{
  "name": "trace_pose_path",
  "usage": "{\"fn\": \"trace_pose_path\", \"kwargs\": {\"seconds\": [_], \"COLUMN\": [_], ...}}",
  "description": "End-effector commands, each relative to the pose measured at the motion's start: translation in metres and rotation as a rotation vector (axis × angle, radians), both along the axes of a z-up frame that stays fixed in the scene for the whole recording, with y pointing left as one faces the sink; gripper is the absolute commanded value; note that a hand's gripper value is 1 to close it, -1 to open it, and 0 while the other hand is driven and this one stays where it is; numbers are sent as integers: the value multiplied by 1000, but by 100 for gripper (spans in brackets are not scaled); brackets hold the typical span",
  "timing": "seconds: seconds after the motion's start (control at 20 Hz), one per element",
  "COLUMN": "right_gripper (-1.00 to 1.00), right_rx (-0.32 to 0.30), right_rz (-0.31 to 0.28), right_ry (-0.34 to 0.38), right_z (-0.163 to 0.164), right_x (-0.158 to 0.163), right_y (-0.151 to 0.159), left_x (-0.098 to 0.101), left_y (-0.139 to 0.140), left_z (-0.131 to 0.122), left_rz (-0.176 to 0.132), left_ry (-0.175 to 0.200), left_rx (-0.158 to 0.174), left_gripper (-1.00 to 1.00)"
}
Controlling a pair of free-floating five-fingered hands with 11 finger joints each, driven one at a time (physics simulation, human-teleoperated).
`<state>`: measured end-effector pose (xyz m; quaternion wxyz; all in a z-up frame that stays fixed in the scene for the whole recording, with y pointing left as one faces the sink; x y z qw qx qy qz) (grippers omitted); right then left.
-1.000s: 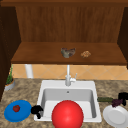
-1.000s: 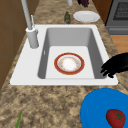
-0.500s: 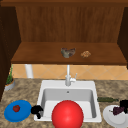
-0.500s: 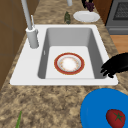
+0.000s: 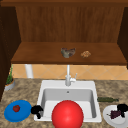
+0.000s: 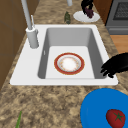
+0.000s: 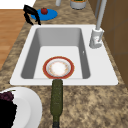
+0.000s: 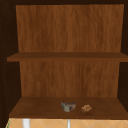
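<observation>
My left hand (image 5: 37,110) hangs over the sink's front left corner, next to a blue plate (image 5: 10,115) with a tomato (image 5: 16,108) on it. Its fingers droop loosely and hold nothing; it also shows in the left side view (image 6: 117,65) and the right side view (image 7: 30,12). My right hand (image 5: 122,108) is down on the white plate (image 5: 110,120) at the right, fingers curled round a dark purple bunch of grapes (image 5: 114,114). The left side view shows that hand (image 6: 86,5) arched over the grapes (image 6: 89,11). A red-rimmed bowl (image 6: 69,63) lies in the sink (image 6: 32,72).
A dark green cucumber-like thing (image 7: 57,97) lies on the counter between the sink and the white plate. The faucet (image 5: 68,77) stands behind the sink. A potted plant (image 5: 9,81) sits at the back left. The shelf holds a grey lump (image 5: 68,52) and a brown lump (image 5: 85,54).
My right hand has come down with the grapes towards the white plate. The left hand and the bowl have stayed where they were.
</observation>
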<state>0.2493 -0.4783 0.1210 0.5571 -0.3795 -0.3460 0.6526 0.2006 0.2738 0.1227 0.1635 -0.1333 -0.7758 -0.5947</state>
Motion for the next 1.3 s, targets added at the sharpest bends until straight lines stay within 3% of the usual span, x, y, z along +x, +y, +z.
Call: {"fn": "trace_pose_path", "kwargs": {"seconds": [0.0, 0.2, 0.55, 0.6, 0.9, 1.25], "right_gripper": [100, 100, 100, -100, -100, -100], "right_rx": [0, -4, 9, 18, 24, 6], "right_rz": [-54, -11, -3, -5, -23, -26], "right_ry": [-17, -18, 42, 51, 210, 277], "right_z": [-17, -36, -28, -25, 4, 37], "right_x": [5, 13, 19, 17, 12, 1], "right_y": [2, 3, -2, -2, 0, -2], "left_x": [0, 0, 0, 0, 0, 0], "left_y": [0, 0, 0, 0, 0, 0], "left_z": [0, 0, 0, 0, 0, 0], "left_rz": [0, 0, 0, 0, 0, 0], "left_ry": [0, 0, 0, 0, 0, 0], "left_rx": [0, 0, 0, 0, 0, 0], "left_gripper": [0, 0, 0, 0, 0, 0]}}
